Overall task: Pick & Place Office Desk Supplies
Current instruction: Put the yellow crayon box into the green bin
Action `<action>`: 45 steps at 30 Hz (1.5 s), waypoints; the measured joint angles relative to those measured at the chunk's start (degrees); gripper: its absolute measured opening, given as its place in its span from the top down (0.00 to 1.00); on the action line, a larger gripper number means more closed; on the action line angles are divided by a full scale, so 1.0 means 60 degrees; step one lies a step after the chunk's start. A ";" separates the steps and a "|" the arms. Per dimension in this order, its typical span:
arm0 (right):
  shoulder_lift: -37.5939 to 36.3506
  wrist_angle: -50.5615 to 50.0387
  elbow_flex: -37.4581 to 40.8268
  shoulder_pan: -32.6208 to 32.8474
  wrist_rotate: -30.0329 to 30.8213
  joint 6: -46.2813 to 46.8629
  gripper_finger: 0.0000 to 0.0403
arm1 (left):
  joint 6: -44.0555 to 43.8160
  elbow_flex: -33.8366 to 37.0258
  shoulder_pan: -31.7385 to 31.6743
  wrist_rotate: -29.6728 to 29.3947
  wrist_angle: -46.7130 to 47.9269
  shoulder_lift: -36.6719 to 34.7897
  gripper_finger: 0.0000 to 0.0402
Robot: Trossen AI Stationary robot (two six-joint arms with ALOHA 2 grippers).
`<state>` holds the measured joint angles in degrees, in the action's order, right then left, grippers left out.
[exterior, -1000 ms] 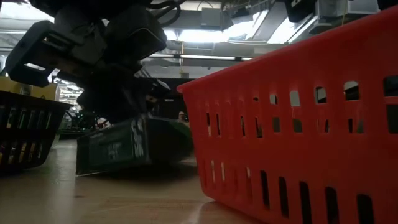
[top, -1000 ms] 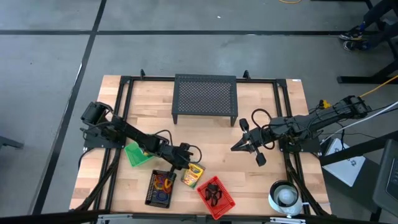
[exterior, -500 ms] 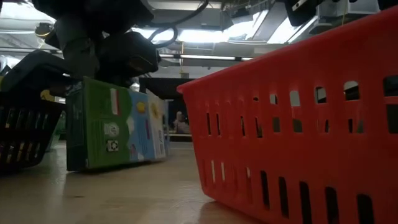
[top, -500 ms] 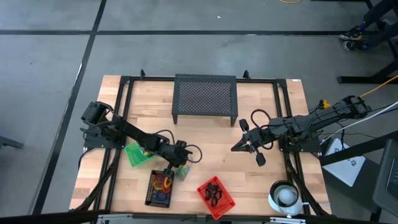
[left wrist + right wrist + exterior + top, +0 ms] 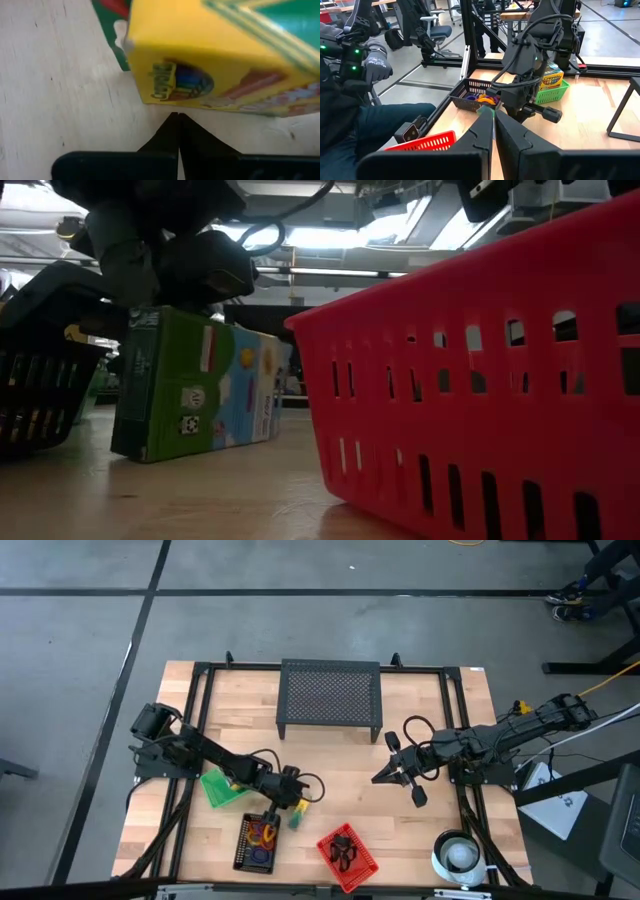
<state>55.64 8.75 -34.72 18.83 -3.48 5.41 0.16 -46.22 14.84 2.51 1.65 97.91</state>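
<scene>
A yellow-and-green crayon box (image 5: 297, 813) stands upright on its long narrow side (image 5: 190, 452) on the table, between the black basket (image 5: 258, 843) and the red basket (image 5: 347, 857). My left gripper (image 5: 176, 117) is shut, slants down, and has its tips right at the box's yellow face (image 5: 200, 60). In the low view the left gripper (image 5: 185, 270) hangs over the box's top. My right gripper (image 5: 385, 777) is shut on nothing, above the table right of centre. My left gripper's shut fingertips (image 5: 176, 125) come slanting down from the table's left side to the lower edge of the box's yellow face (image 5: 172, 102). I cannot tell whether they touch it. The box stands on the table by itself.
The black basket holds coloured rings, the red basket (image 5: 480, 370) black clips. A green basket (image 5: 222, 787) holds another crayon box (image 5: 551, 77). The black mesh stand (image 5: 330, 700) is at the far middle and a white roll (image 5: 460, 855) at the near right. A seated person (image 5: 355, 90) is beside the table.
The crayon box, lying low and tilted under my left gripper a second ago, has been tipped up onto its long narrow side. It now stands upright, a little nearer the black basket. My left gripper has stayed shut and tipped slightly.
</scene>
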 joint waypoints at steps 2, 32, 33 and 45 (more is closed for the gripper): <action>0.0000 0.0004 0.0000 0.0000 0.0003 0.0022 0.95 | -0.0130 0.0000 0.0006 -0.0169 0.0017 -0.0025 0.99; 0.0000 0.1143 -0.0004 0.0004 -0.0741 -0.0044 0.95 | -0.2553 0.0004 -0.0699 -0.0537 0.0752 -0.2342 0.76; 0.0000 0.1177 -0.0007 0.0004 -0.0814 -0.0048 0.95 | -0.2717 0.0004 -0.0630 -0.0578 0.0705 -0.2342 0.73; 0.0000 0.1855 -0.0007 0.0004 -0.0861 -0.0539 0.95 | -0.4222 -0.0432 0.0781 -0.3307 0.0278 -0.2342 0.55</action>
<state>55.64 19.88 -34.76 18.85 -8.64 2.17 -25.18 -48.81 19.53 -17.33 3.32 83.85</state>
